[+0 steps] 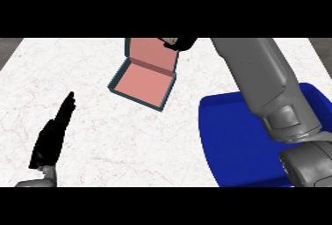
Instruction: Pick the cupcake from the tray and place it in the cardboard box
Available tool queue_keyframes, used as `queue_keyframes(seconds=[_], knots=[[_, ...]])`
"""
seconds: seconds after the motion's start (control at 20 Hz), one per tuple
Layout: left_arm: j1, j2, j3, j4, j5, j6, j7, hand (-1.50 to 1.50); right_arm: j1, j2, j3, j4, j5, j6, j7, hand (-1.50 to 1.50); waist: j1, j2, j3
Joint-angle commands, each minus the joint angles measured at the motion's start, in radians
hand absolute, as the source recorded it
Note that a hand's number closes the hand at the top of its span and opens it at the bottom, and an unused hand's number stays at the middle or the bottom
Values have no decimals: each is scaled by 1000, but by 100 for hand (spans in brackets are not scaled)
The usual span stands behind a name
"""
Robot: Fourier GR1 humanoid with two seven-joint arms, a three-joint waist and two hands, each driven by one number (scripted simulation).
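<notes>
The right hand (182,43), fingers curled round the mostly hidden cupcake (171,41), holds it over the cardboard box (144,81); light, soft and easily crushed, it seems best held by its base, while the left hand (53,132) rests open.

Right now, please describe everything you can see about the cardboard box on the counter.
The cardboard box is open, with a salmon-pink inside and dark teal outer edges. Its raised flap stands at the far side, near the view's top. It lies turned at an angle on the white marble counter, left of the blue tray. The right hand hovers at the flap's upper right corner, seemingly holding something pale.
</notes>
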Motion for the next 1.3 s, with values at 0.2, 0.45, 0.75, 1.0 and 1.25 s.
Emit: queue_keyframes(seconds=[0.2,0.45,0.75,1.0,1.25], knots=[[14,3,-6,2,9,-27,-26,0,-126,113,19,192,52,-67,86,150,21,6,-1],[-40,-16,-23,24,-3,-19,-16,0,-108,122,67,311,63,-157,50,150,43,17,-1],[-51,-37,-56,13,-26,-11,-16,0,-100,123,108,402,-20,-213,124,-150,96,21,-2],[-95,-25,-53,36,-13,-38,-5,0,-76,123,84,417,-75,-257,70,-150,109,31,-2],[-67,-29,-53,20,-16,-30,-4,0,-97,123,-55,385,-221,-326,73,-150,97,27,0]])
